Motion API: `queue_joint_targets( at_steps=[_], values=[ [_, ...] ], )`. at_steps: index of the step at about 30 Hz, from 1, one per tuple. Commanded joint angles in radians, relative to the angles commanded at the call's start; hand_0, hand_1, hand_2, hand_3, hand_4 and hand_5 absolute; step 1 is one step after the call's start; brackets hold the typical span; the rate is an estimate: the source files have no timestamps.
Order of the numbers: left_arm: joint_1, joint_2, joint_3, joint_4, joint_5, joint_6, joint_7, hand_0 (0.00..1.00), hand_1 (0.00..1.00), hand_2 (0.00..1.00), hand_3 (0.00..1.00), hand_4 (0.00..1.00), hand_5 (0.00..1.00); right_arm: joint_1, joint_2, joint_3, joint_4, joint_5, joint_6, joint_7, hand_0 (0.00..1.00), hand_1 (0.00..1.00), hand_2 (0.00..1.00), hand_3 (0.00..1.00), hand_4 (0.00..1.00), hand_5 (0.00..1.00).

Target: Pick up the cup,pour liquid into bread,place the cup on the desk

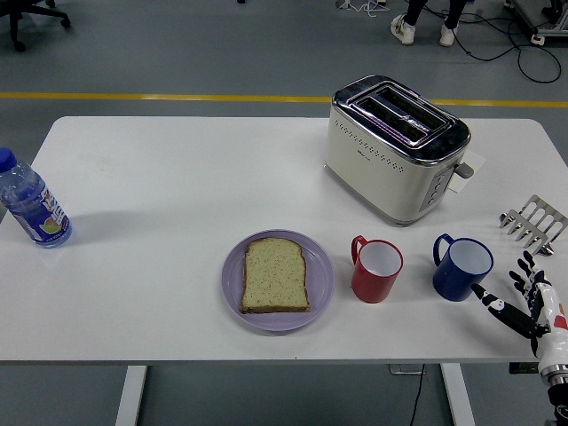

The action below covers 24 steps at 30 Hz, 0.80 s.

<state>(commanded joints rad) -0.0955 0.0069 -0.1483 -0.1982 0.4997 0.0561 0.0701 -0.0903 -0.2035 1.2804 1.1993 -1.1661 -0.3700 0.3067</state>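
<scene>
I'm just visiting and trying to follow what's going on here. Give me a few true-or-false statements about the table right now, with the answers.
1. The bread slice lies on the purple plate. True.
2. The right hand is gripping the blue cup. False: its fingers are spread beside the cup, holding nothing.
3. The red cup stands between the plate and the blue cup. True.
4. The water bottle has tipped over near the toaster. False: it stands upright at the table's far left edge.
5. Bread sticks up from the toaster's slots. False: no bread shows there.
</scene>
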Motion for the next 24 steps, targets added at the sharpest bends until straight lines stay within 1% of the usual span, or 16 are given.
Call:
queue_joint_targets(
  at_steps=[8,14,18,24],
  values=[
    [0.002,0.000,0.001,0.000,0.000,0.000,0.000,0.634,0.645,0.656,0.550,0.323,0.834,-0.004,-0.004,-0.007,0.009,0.000,0.000,-0.002,0.942,0.898,0.983,0.998,0.998,0.172],
    [-0.002,0.001,-0.003,-0.001,0.002,0.000,0.000,0.635,0.645,0.656,0.552,0.323,0.834,0.010,0.008,-0.025,0.011,-0.007,-0.004,-0.002,0.945,0.897,0.982,0.998,0.998,0.164],
    [-0.007,0.000,-0.011,-0.001,0.002,0.000,0.000,0.635,0.646,0.656,0.552,0.323,0.834,0.032,0.021,-0.038,0.002,-0.013,0.006,-0.011,0.946,0.896,0.981,0.998,0.998,0.162],
    [-0.010,0.000,-0.013,-0.002,0.001,-0.001,0.000,0.635,0.646,0.656,0.552,0.323,0.835,0.056,0.035,-0.059,-0.012,-0.014,-0.001,-0.019,0.948,0.897,0.980,0.998,0.998,0.157]
  ],
)
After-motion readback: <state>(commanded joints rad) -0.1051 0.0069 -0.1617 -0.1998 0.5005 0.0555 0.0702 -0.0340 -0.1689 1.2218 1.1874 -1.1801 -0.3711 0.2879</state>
